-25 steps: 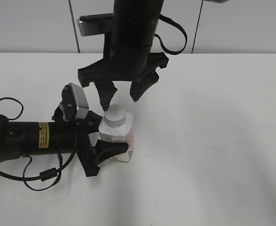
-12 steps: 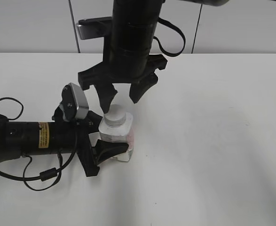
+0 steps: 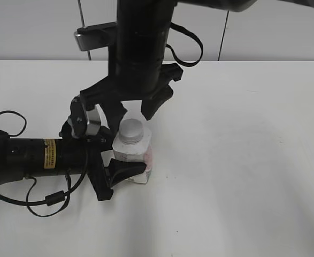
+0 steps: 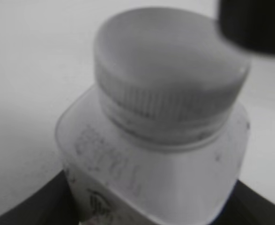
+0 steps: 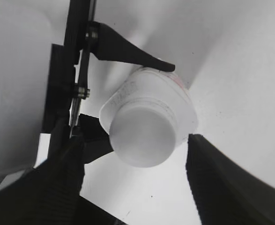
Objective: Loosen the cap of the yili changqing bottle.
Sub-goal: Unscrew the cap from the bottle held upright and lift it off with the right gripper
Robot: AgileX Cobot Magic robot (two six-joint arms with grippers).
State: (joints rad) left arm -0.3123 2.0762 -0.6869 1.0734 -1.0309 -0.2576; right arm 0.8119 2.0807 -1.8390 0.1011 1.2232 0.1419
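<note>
White table (image 3: 242, 176), pale wall panels behind, and all the action sits left of centre. The bottle (image 3: 132, 160) stands upright there, pinched low on its body by the left gripper (image 3: 125, 167), whose arm lies flat along the table from the left edge. The cap (image 3: 130, 130) is on, ribbed rim showing clearly in the left wrist view (image 4: 167, 79).

Above it hangs the right gripper (image 3: 131, 112), jaws spread wide, one finger (image 5: 221, 183) on each side of the cap and neither touching it that I can see.

Risks now: the cap looks a little off the midline between those fingers, so one finger could arrive first and shove the neck sideways, tilting the bottle in the lower grip. A light plastic body may also spin inside the left jaws instead of letting the cap turn. The left wrist camera (image 3: 84, 120) sits just beside the right gripper's near finger, so rotation could clip it.

Open room is generous to the right and front; left of the bottle is crowded.
</note>
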